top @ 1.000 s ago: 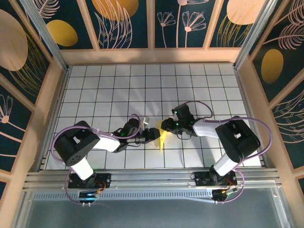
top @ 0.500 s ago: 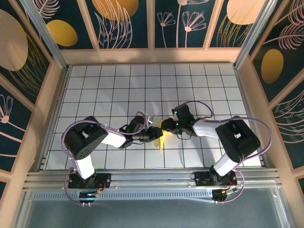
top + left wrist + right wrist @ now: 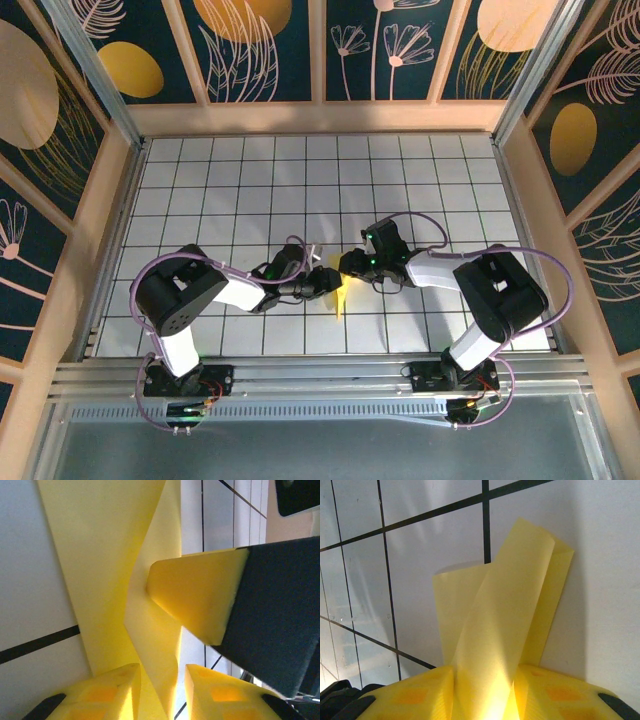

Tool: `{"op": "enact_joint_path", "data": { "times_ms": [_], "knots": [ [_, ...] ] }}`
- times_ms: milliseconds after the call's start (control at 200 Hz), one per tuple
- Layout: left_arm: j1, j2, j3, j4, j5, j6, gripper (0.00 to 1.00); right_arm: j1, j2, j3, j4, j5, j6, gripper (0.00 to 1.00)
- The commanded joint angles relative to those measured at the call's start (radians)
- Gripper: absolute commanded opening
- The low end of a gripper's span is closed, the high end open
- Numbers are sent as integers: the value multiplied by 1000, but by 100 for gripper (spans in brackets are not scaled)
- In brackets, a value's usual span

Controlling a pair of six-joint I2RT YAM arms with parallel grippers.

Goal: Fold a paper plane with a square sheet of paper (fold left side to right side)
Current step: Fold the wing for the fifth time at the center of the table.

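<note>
Paper (image 3: 340,292): yellow, part-folded, raised off the table (image 3: 200,180) close to the middle of its near edge, between both arms. Reached from the right by part-open right gripper (image 3: 485,680), with layers standing up between the pads, likely to anchor the crease side. Reached from the left by part-open left gripper (image 3: 160,680), with a flap between its fingers and right gripper touching just above. Probably to be held so to carry left side over to right while keeping the centreline fixed. Fold not yet flattened; no dart shape yet.
</note>
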Motion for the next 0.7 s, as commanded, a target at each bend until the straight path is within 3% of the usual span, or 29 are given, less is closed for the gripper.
{"op": "enact_joint_path", "data": {
  "times_ms": [0,345,696],
  "knots": [
    [18,-36,-33,48,4,-21,33,12,42,10,-52,36,-18,38],
    [35,-5,-17,61,22,-23,30,13,44,21,-62,38,-23,38],
    [34,28,-6,41,17,-18,11,13,42,30,-73,39,-29,38]
  ]
}}
